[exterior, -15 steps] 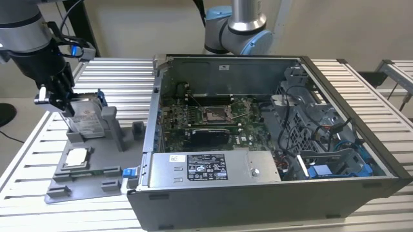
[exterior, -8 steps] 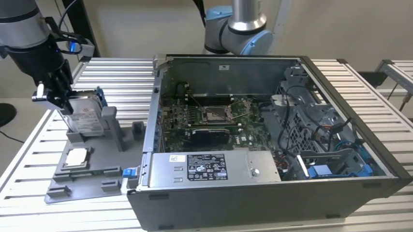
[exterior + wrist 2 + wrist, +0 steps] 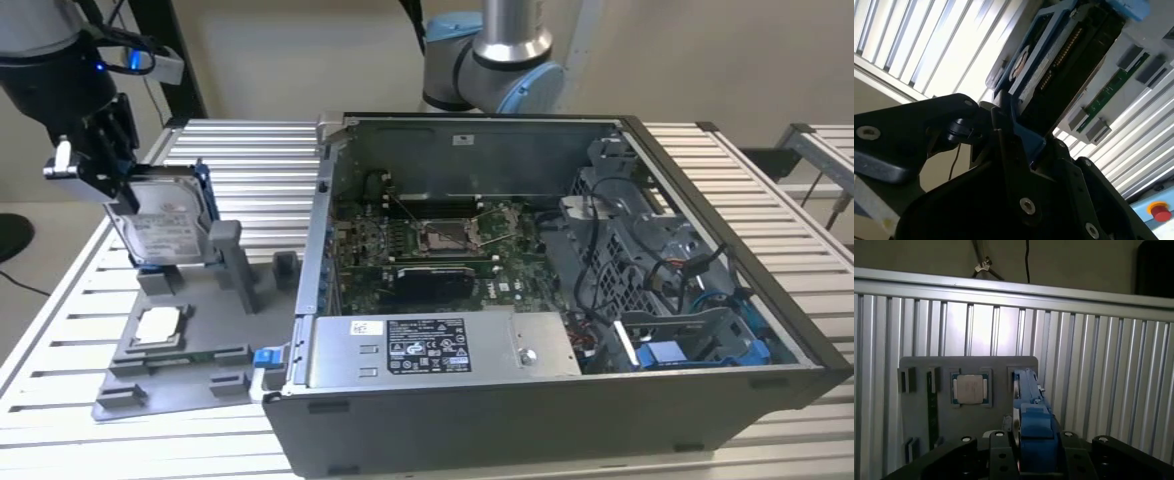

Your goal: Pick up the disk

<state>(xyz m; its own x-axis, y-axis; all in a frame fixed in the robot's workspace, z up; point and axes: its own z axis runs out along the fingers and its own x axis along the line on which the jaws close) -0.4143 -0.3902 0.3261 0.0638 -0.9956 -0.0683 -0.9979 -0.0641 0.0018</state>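
Tool [image 3: 123, 190] closed on the hard drive's [image 3: 167, 225] blue-framed edge, drive hanging below it at the grey fixture [image 3: 187, 345] slot. We judge: grasp made, clearing the slot needs a straight pull.

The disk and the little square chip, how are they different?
The disk stands on edge, held in the gripper; the chip lies flat in the grey holder. The disk is bigger and oblong with a blue frame; the chip is small and square. Both have silvery metal faces.
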